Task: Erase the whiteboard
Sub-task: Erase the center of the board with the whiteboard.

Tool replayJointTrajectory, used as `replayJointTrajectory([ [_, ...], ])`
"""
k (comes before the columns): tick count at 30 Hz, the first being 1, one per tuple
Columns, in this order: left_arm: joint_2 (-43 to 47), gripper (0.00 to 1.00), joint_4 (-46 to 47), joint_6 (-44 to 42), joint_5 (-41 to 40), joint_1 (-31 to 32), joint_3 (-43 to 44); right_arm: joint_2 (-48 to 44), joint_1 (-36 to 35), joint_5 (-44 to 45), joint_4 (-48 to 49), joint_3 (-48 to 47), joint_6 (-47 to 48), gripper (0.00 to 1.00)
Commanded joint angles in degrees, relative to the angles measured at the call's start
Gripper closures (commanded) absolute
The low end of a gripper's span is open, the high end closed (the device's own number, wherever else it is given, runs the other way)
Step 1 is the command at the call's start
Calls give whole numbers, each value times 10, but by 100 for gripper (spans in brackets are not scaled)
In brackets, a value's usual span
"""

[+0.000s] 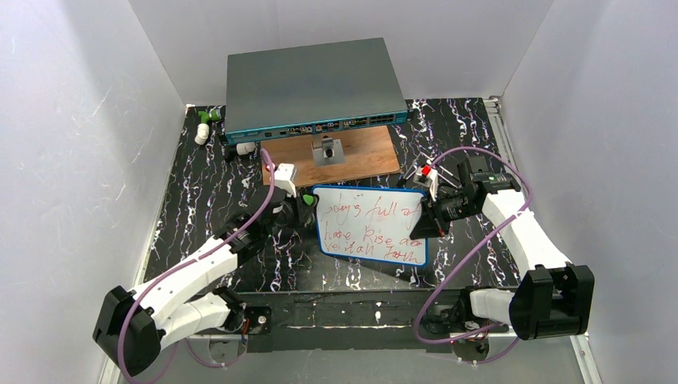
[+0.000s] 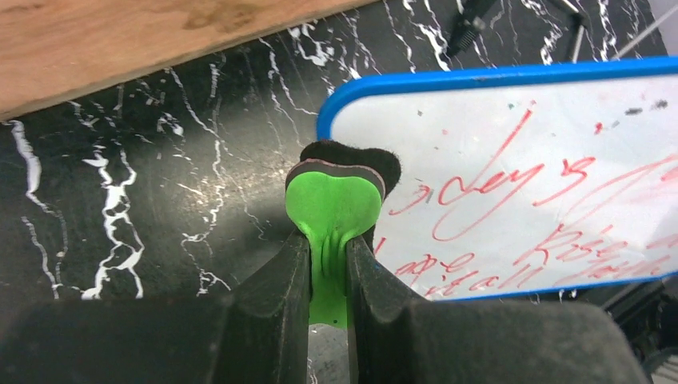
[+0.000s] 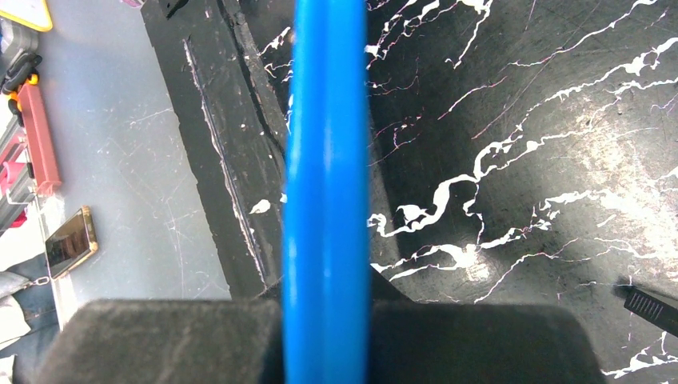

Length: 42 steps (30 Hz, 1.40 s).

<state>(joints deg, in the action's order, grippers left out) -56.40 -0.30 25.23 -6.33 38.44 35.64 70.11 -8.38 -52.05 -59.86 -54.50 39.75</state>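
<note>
The whiteboard (image 1: 370, 225) sits just before the wooden board (image 1: 368, 156), with the switch box (image 1: 312, 84) behind both.

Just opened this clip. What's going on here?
The right gripper is shut on the right edge of the whiteboard; the right wrist view shows the blue frame edge-on between its fingers. The left gripper pinches a green eraser with a black felt pad at the board's left edge. Red handwriting covers the board, so no wiping shows yet.
</note>
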Motion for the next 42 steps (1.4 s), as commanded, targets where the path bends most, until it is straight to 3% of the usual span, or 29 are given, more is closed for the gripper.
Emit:
replayJointTrajectory([
  [1, 0, 100, 38, -21, 77, -1, -1, -19, -4, -27, -5, -9, 14, 99],
  [6, -41, 100, 41, -47, 43, 36, 24, -19, -4, -27, -4, -9, 12, 99],
  [10, -88, 100, 43, -61, -34, 77, 50, -17, -4, -27, -4, -9, 12, 99],
  [18, -95, 100, 39, -58, -191, 82, 84, -13, -4, -28, -4, -9, 13, 99],
  [28, -130, 100, 31, -96, -155, 85, 112, -10, -4, -26, -5, -8, 13, 99],
  [42, -143, 100, -15, -94, -204, 141, 76, -3, -4, -25, -6, -8, 15, 99],
])
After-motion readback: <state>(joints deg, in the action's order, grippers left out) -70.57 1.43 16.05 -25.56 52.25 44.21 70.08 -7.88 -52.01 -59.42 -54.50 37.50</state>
